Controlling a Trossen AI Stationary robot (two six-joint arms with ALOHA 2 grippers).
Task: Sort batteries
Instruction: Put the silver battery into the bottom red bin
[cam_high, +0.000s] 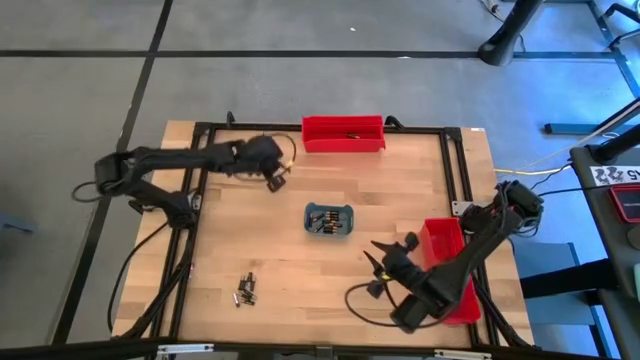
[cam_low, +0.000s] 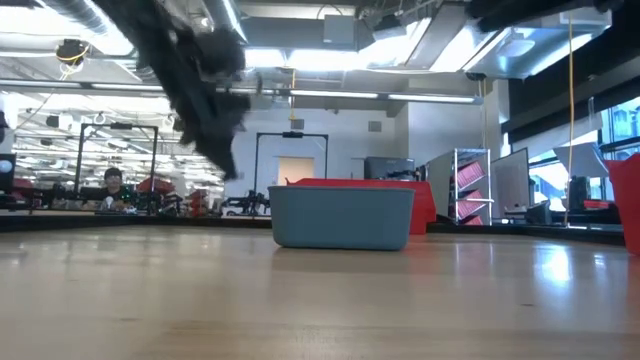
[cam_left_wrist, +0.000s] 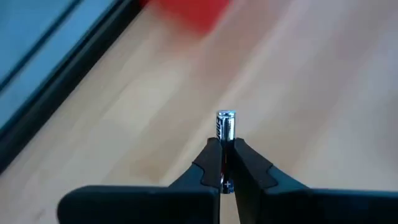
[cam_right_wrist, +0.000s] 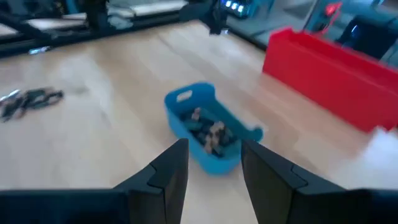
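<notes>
Two red bins (cam_high: 343, 134) and one blue tray (cam_high: 329, 220) of batteries (cam_right_wrist: 205, 130) sit on the surface (cam_high: 300, 270). Left end effector (cam_left_wrist: 225, 163) pinches one battery (cam_left_wrist: 226, 126) just left of the middle; right end effector (cam_right_wrist: 214, 163) gapes empty near right.

A pale wooden worktop (cam_high: 300, 270) is seen. On it are set a red bin (cam_high: 343, 134) at the far edge, another red bin (cam_high: 452, 268) along the right edge, a blue tray (cam_high: 329, 220) of batteries (cam_high: 322, 221) at the middle, and loose batteries (cam_high: 245, 289) near the front-left corner.
</notes>
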